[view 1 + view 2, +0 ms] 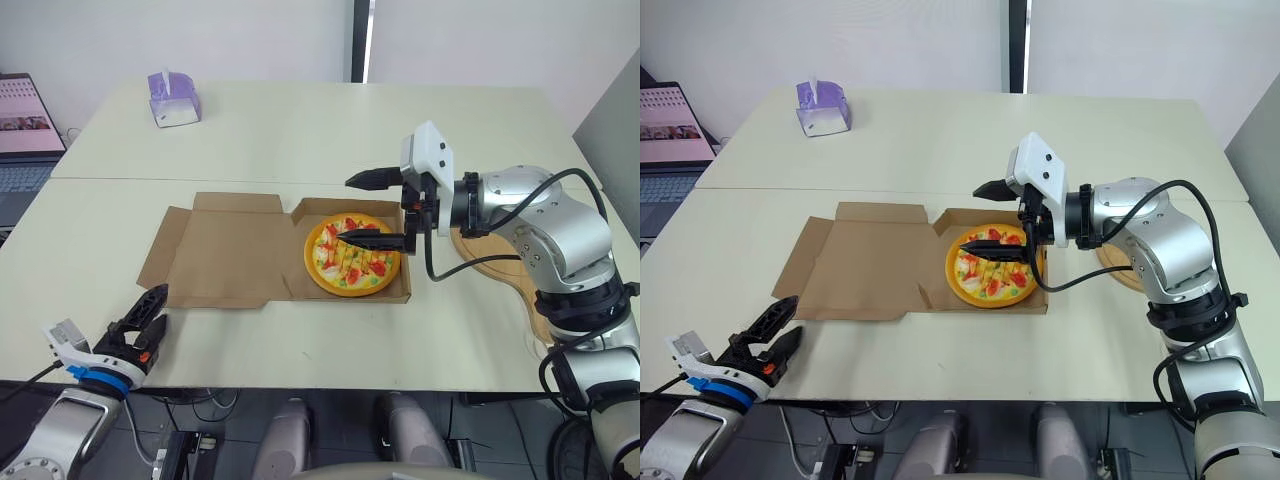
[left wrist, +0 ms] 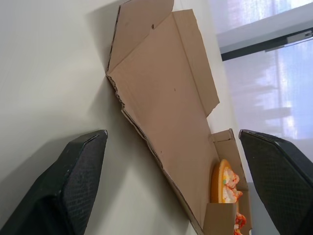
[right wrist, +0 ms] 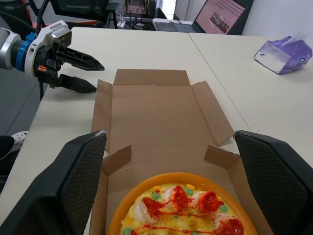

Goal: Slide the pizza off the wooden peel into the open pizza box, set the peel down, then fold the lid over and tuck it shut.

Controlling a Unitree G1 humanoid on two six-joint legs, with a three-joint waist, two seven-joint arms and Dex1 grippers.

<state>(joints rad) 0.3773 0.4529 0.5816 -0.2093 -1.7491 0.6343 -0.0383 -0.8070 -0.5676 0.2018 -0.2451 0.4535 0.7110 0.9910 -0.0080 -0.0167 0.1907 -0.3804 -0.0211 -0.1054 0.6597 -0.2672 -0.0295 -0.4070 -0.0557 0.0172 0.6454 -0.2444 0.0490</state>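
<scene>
Left gripper (image 1: 160, 307) hangs at the near-left edge of the table (image 1: 300, 130), closest to the head camera. Its 2 black fingers are spread apart and hold nothing. It points toward the pizza box (image 1: 320, 206) and sits close to it.

Box condition: the cardboard box lies open at the centre of the near table half. The lid (image 1: 225, 255) lies flat on the tabletop on the robot's left of the tray, with its side flaps spread outward.

Pizza location: the pizza (image 1: 352, 258) lies inside the tray, on the right half of the box. It has an orange rim and red and green toppings.

Right gripper (image 1: 346, 209) reaches in from the robot's right, above the tray. Its 2 fingers are set wide apart with nothing between them. 1 finger is over the back wall of the box and the other is over the pizza. There is no contact with the pizza.

Peel location: the wooden peel (image 1: 500, 272) lies flat on the table on the robot's right of the box, beneath the right forearm. It is near the box but not touching it.

Other items: a purple tissue box (image 1: 174, 100) stands at the far-left area of the table. A laptop (image 1: 25, 130) with a lit screen sits beyond the left edge.
</scene>
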